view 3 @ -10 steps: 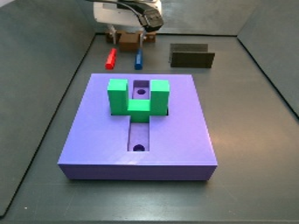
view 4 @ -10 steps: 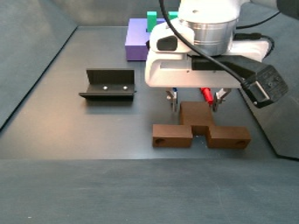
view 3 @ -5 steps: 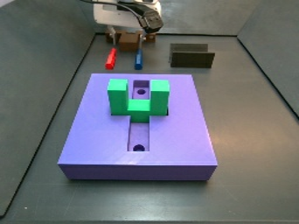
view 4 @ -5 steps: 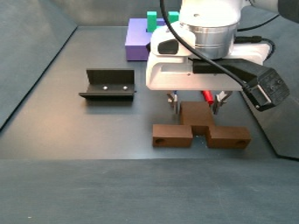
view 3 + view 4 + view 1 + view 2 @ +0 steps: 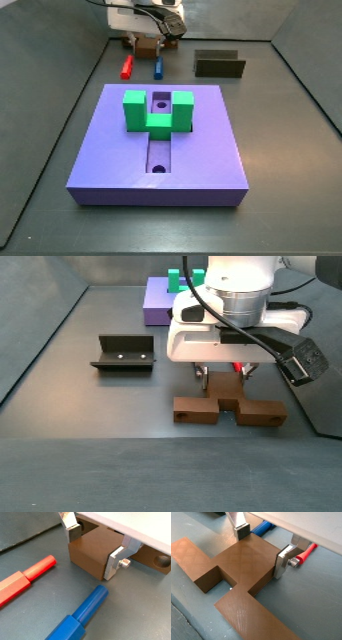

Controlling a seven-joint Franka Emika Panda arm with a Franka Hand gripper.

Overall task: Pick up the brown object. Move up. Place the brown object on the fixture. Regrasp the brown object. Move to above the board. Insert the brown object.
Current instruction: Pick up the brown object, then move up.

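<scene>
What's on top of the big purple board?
A green U-shaped block sits on the board, over its long slot. A round hole shows at each end of the slot; the slot under the block is covered. The hand is far off, at the brown object.

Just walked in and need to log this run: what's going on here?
The Franka arm's pincer is down at the brown object lying on the floor, one finger on each side of its middle block. Whether the pads are already pressing cannot be told. A red peg and a blue peg lie close by. The fixture stands empty, and the board with its green block waits apart.
</scene>
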